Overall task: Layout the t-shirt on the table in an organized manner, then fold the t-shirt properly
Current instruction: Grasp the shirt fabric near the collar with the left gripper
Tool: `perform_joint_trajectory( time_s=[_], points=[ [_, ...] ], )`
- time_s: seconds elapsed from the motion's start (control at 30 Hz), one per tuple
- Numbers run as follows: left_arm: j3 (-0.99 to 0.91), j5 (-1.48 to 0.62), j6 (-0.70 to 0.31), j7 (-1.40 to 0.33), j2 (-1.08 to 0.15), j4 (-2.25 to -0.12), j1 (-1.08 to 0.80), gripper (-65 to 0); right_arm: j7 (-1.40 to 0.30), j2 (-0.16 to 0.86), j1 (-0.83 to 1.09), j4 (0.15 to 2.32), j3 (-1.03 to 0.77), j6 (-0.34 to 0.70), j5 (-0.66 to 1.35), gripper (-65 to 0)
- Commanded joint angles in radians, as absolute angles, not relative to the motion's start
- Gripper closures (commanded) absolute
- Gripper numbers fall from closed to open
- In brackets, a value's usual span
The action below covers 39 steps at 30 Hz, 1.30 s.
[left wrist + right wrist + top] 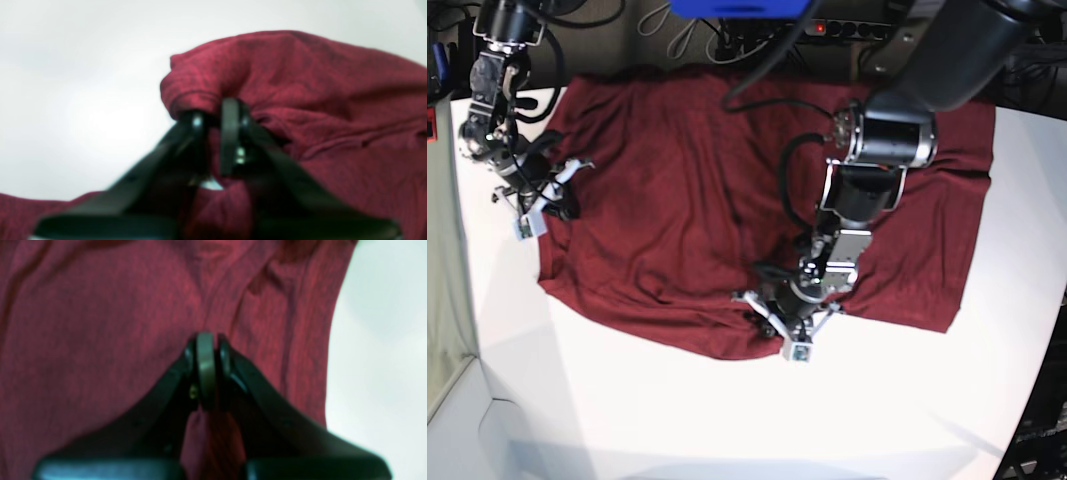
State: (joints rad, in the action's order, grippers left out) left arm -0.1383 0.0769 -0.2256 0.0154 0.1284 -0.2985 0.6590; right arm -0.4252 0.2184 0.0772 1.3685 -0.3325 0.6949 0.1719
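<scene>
The dark maroon t-shirt lies spread and wrinkled across the far half of the white table. My left gripper sits at the shirt's near hem, around the middle. In the left wrist view its fingers are closed on a bunched fold of the t-shirt, with bare table to the left. My right gripper is at the shirt's left edge. In the right wrist view this gripper is shut, with fabric of the t-shirt running between its jaws beside the table.
Cables and a power strip run along the back edge behind the shirt. The left arm's large body hangs over the shirt's right half. The table's dark edge curves at the near right.
</scene>
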Motion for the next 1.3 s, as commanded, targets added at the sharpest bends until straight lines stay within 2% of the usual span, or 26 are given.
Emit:
perform_joint_trajectory(
  time_s=[0.0,0.2,0.33,0.67,0.77,1.07,1.13,1.27],
  points=[
    [-0.156,0.077,-0.208,0.025,0.128,-0.348,0.688,0.0,-0.4,0.232,0.065,1.391,-0.337,0.698,0.191,-1.5],
    [-0.18,0.088,-0.208,0.024,0.137,-0.518,0.717,-0.2,-0.4,0.232,0.073,1.385,-0.337,0.698,0.189,-1.5],
    [-0.159,0.09,-0.213,0.021,0.137,-0.541,0.791,-0.2,-0.4,0.231,0.082,1.385,-0.335,0.698,0.189,-1.5],
    [0.381,0.196,-0.206,0.021,0.124,-0.55,0.819,-0.2,-0.398,0.232,0.084,1.386,-0.335,0.698,0.189,-1.5],
    [0.394,0.2,-0.206,0.021,0.157,-0.55,0.808,-0.2,-0.398,0.231,0.084,1.386,-0.335,0.698,0.189,-1.5],
    [0.406,0.203,-0.213,0.015,0.157,-0.576,0.802,-1.4,-0.4,0.226,0.084,1.389,-0.335,0.698,0.189,-1.5],
    [0.438,0.203,-0.214,0.015,0.157,-0.576,0.788,-6.7,-0.4,0.226,0.084,1.391,-0.335,0.698,0.189,-1.5],
    [0.57,0.203,-0.214,0.015,0.157,-0.587,0.743,-30.2,-0.4,0.226,0.079,1.391,-0.335,0.698,0.189,-1.5]
  ],
)
